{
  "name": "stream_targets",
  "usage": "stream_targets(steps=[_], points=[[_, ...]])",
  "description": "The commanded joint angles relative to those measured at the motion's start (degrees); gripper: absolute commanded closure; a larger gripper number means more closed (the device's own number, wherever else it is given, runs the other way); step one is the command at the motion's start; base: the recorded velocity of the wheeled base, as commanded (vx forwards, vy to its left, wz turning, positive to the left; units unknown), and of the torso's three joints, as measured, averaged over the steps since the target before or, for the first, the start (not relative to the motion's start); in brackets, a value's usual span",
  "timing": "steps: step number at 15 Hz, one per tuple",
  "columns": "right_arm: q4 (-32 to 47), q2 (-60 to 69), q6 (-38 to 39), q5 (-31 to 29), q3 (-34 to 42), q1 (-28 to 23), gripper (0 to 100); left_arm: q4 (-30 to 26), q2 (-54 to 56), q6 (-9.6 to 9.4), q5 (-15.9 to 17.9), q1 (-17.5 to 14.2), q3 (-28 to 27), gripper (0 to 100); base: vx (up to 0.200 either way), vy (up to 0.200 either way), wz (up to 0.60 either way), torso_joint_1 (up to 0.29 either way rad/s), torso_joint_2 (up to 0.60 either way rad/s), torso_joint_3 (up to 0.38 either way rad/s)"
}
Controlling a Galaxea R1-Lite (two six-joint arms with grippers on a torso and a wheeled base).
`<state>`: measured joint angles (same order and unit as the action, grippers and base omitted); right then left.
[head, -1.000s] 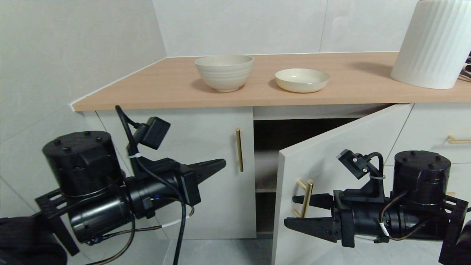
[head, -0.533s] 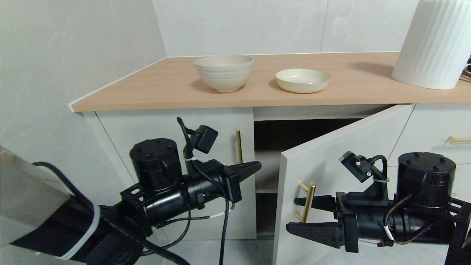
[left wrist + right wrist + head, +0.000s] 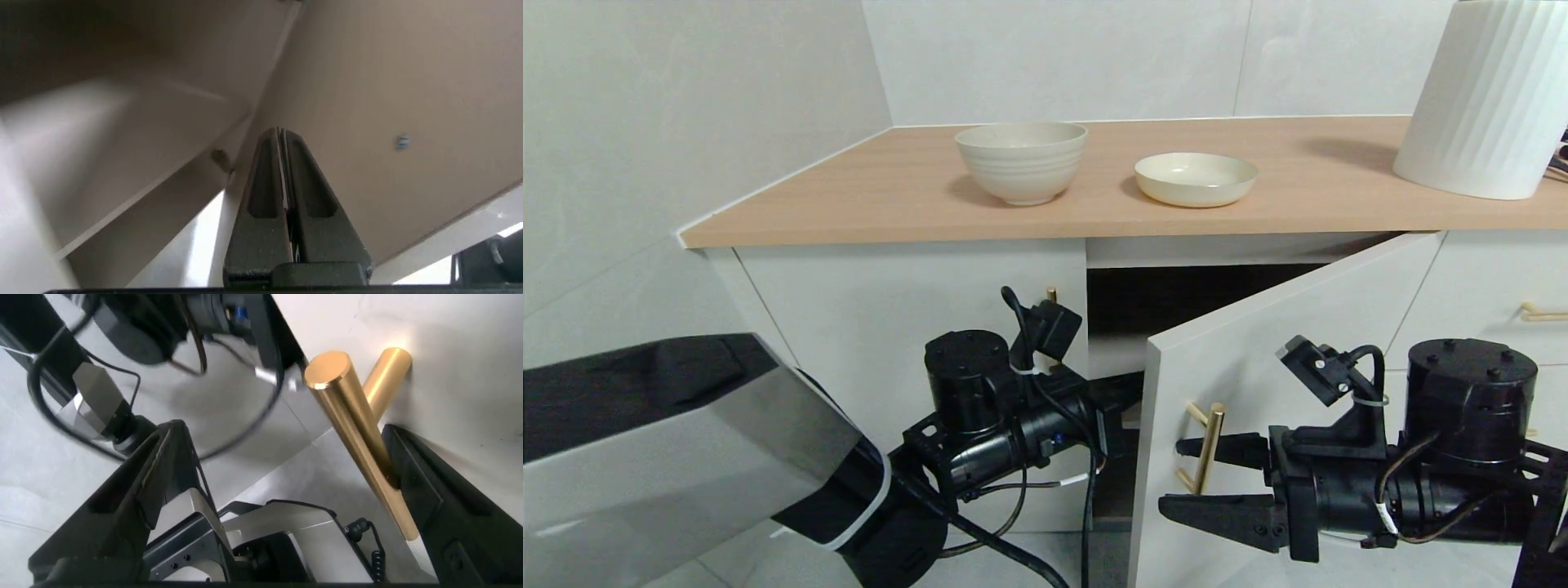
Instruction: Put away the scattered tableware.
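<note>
- the door [image 3: 1258, 343] stands part open; the step in hand looks like swinging it wide so the cupboard [image 3: 1168, 286] behind it can take the tableware
- left gripper [image 3: 1125, 390] has its jaws pressed together and pokes into the gap behind the door's free edge; used as a wedge, it should push on the door's inner face, outward along the hinge arc, never deeper in
- right gripper [image 3: 1176, 478] sits in front of the door, jaws spread either side of the handle [image 3: 1207, 445] and not closed on it; either clamp the bar squarely or back off, so the two arms don't fight each other
- bowl [image 3: 1022, 161] and dish [image 3: 1196, 178] sit apart on the tabletop [image 3: 890, 204] above the door; a slow swing should avoid jolting them
</note>
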<state>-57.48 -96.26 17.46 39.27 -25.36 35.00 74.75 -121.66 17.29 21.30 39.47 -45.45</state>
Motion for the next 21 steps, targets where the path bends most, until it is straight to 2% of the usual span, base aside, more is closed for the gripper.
stream_targets(steps=[1, 3, 4, 6, 10, 12, 13, 15, 17, 18, 21], points=[[0.0, 0.02, -0.58, -0.51, 0.22, -0.99, 0, 0.39, -1.38, -0.67, -0.03, 0.96, -0.34, 100, 0.0, 0.0, 0.0, 0.0, 0.0, 0.0], [0.0, 0.19, -1.55, -0.51, 0.13, -2.74, 0, 0.48, -1.38, -3.14, -0.47, 1.13, 0.01, 100, 0.0, 0.0, 0.0, 0.0, 0.0, 0.0], [0.0, 0.19, -1.64, -0.51, 0.04, -3.8, 0, 0.57, -1.3, -3.4, -1.17, 1.66, 0.27, 100, 0.0, 0.0, 0.0, 0.0, 0.0, 0.0], [0.0, -0.33, -1.72, -0.51, -0.75, -5.91, 0, 1.36, -1.21, -3.49, -1.52, 2.45, 0.71, 100, 0.0, 0.0, 0.0, 0.0, 0.0, 0.0], [0.44, 0.1, -9.81, -0.59, -0.83, -8.46, 0, 2.06, -1.12, -3.49, -1.52, 3.68, 1.15, 100, 0.0, 0.0, 0.0, 0.0, 0.0, 0.0], [0.79, 4.94, -12.45, -2.79, 5.49, -8.46, 0, 2.06, -1.12, -3.49, -1.52, 3.68, 1.15, 100, 0.0, 0.0, 0.0, 0.0, 0.0, 0.0], [0.79, 6.87, -13.41, -5.16, 7.95, -8.37, 0, 2.06, -1.03, -3.49, -1.61, 3.68, 1.15, 100, 0.0, 0.0, 0.0, 0.0, 0.0, 0.0], [0.7, 9.42, -16.67, -13.78, 11.29, -7.49, 0, 2.06, -0.86, -3.49, -1.61, 3.68, 1.15, 100, 0.0, 0.0, 0.0, 0.0, 0.0, 0.0], [0.88, 16.19, -18.86, -27.84, 15.07, -2.3, 0, 2.06, -0.59, -3.49, -1.7, 3.68, 1.15, 100, 0.0, 0.0, 0.0, 0.0, 0.0, 0.0], [2.2, 19.26, -18.86, -29.07, 15.51, -0.81, 0, 2.06, -0.51, -3.49, -1.7, 3.68, 1.15, 100, 0.0, 0.0, 0.0, 0.0, 0.0, 0.0], [13.62, 26.74, -16.93, -29.16, 13.58, -0.46, 0, 1.8, 0.11, -3.31, -2.22, 3.59, 2.38, 100, 0.0, 0.0, 0.0, 0.0, 0.0, 0.0]])
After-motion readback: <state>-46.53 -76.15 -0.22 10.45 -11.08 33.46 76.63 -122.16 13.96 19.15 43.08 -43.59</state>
